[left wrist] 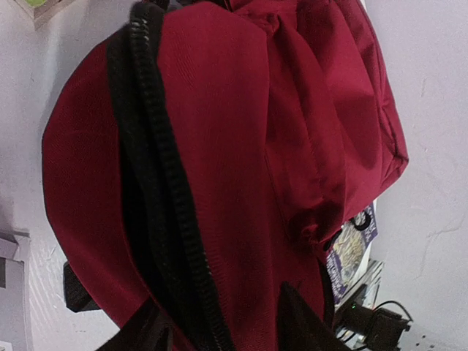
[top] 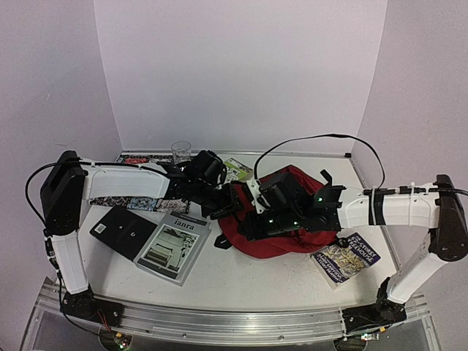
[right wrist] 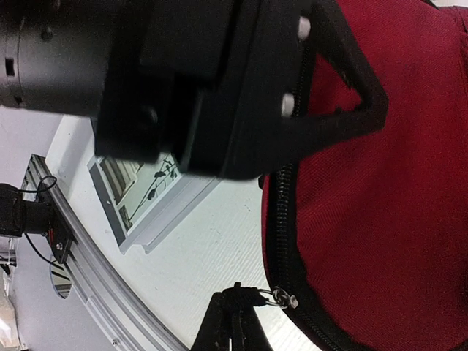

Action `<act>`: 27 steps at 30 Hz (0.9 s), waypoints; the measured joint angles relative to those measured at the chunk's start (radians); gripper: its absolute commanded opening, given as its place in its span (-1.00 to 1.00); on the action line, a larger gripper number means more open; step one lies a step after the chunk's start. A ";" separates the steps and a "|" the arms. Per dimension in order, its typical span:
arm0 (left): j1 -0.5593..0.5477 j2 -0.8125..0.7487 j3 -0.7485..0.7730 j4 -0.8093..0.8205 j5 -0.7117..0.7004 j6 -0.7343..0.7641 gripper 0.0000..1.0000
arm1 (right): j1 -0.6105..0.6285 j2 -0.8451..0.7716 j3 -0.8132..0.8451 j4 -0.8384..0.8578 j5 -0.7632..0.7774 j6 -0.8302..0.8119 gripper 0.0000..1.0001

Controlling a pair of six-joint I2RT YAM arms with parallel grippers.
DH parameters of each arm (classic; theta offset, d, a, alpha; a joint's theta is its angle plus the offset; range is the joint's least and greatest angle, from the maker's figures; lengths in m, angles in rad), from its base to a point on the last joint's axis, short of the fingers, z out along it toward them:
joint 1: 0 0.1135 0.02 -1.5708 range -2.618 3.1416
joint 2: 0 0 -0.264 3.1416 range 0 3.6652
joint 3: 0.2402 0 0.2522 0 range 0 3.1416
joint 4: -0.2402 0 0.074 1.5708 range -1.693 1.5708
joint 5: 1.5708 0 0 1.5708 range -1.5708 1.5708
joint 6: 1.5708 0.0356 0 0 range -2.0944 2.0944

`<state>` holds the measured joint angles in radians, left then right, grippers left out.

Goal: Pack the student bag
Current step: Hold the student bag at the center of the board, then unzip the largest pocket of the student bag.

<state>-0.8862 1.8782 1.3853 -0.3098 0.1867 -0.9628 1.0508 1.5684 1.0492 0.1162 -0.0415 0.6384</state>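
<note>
Saw left arm and right arm bent inward over student bag: right gripper clamped on zip pull, left gripper spread astride zip, hold unclear tbh.

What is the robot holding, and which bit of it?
The right gripper is shut on the student bag's zip pull. The left gripper straddles the bag's zipped edge; whether it grips cannot be told.

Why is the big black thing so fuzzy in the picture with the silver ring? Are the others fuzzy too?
Right wrist view: the black robot part sits too near the lens, so it blurs; the weave of the student bag and the ring look sharp. Left wrist view: bag cloth crisp, pincer fingers at the bottom soft. Top view: even light, faint shadows, nothing blurred.
</note>
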 measured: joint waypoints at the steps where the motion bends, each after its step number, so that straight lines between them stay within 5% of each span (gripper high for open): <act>1: -0.006 0.000 -0.006 0.003 0.000 -0.007 -0.35 | 0.000 0.000 0.000 0.000 0.000 0.000 -1.00; 6: -0.011 0.000 -0.014 0.016 -0.002 -0.022 -0.98 | 0.000 0.000 0.000 0.003 0.003 0.000 -1.00; 27: 0.026 0.087 0.130 -0.013 0.027 0.179 -1.00 | -0.001 -0.318 -0.234 -0.134 0.162 0.004 -1.00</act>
<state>-0.8606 1.9657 1.5148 -0.3226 0.2137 -0.7839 1.0496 1.2505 0.8151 -0.0175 0.1209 0.6419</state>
